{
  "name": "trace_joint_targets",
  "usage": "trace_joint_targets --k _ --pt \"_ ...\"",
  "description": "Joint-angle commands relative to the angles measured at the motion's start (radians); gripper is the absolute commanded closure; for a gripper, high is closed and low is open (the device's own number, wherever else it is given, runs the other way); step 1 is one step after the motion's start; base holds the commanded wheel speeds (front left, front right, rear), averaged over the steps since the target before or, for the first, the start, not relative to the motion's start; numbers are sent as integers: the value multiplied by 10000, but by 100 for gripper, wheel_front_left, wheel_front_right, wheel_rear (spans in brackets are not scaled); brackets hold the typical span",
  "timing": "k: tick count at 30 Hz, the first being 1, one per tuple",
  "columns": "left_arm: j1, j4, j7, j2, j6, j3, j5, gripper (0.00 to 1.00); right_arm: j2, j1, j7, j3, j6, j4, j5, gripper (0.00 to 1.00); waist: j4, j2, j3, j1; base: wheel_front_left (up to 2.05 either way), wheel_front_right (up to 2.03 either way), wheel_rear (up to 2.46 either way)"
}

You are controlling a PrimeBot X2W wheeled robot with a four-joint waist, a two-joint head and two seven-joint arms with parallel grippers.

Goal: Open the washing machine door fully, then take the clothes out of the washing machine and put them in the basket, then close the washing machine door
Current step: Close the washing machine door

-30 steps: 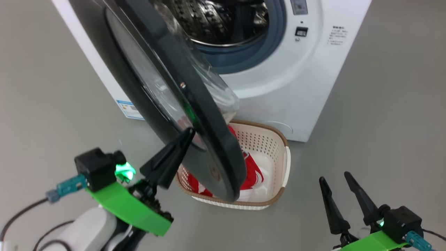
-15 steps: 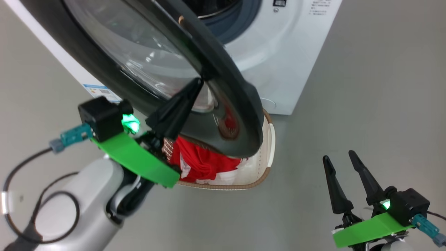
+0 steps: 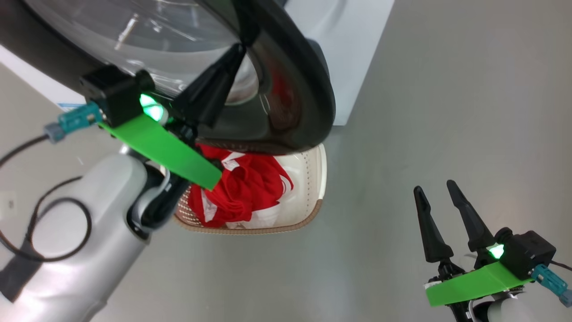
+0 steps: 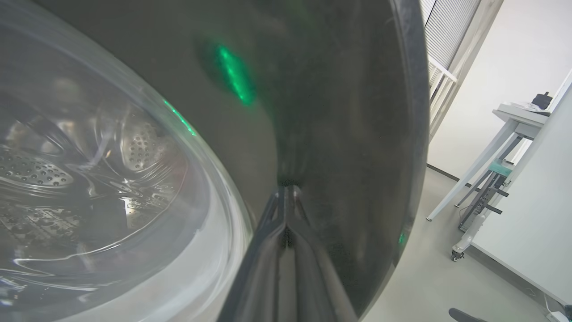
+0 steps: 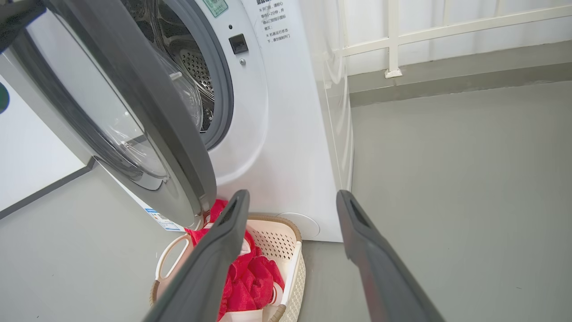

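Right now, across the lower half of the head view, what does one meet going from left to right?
The pale left forearm → the red clothes → the right wall of the basket → bare floor → the right gripper, open.

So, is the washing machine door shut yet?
No, the washing machine door stands ajar, and the drum shows past its edge.

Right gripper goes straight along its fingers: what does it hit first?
Probably the washing machine, on its white front beside the drum opening, above the basket. Nothing nearer lies before the right gripper; depth unclear.
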Motion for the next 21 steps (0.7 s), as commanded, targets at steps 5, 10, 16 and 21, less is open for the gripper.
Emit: trace_joint_targets --k 5,10,16,21 --pt "-924 234 -76 226 -58 519 -17 100 -66 -369 -65 325 46 -318 129 0 -401 -1 356 0 0 0 0" --pt "-1415 752 -76 261 -58 574 -9 100 -66 -464 -65 424 46 -339 210 0 -666 -1 491 0 0 0 0" --pt "-1884 1412 -76 326 -58 582 -77 100 -66 -512 -65 467 46 -359 286 0 -948 -1 572 0 0 0 0" --pt "-1837 1564 -76 336 -58 609 -126 100 -66 -489 -65 405 46 -372 293 0 -959 -1 548 0 0 0 0"
